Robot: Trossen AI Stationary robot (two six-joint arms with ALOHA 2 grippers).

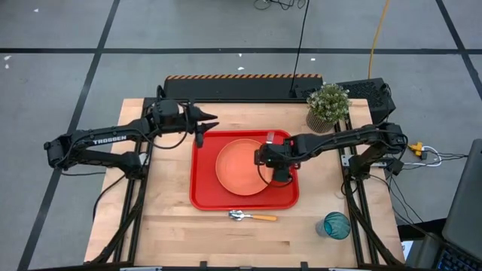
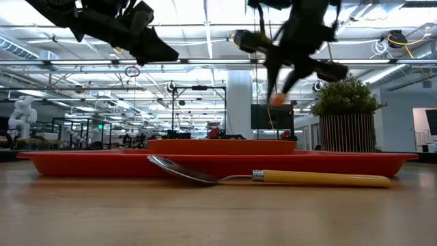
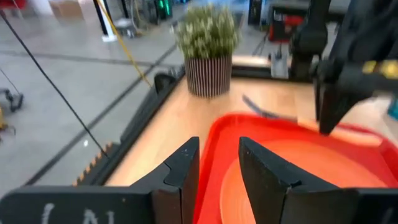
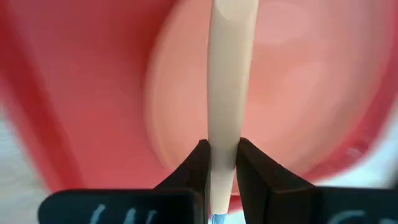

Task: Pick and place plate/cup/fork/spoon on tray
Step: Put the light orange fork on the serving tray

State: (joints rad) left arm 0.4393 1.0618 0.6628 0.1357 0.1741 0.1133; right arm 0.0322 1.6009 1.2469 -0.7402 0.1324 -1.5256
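The orange plate lies in the red tray at mid table. My right gripper is over the plate's right part and is shut on the fork. The fork's silver tines reach toward the tray's far rim. The spoon lies on the table just before the tray's near rim, and it also shows in the low view. The teal cup stands at the near right. My left gripper is open and empty above the tray's far left corner. My right gripper pinches the fork's pale orange handle between its two fingers. The fingers come from above, pointing down. The handle runs on past the fingertips over the plate. The fork is lifted clear of the tray, as the low view shows.
A small potted plant stands at the far right of the table, close behind the tray. A black and striped bar runs along the table's far edge. Bare wood lies to the left of the tray and around the spoon.
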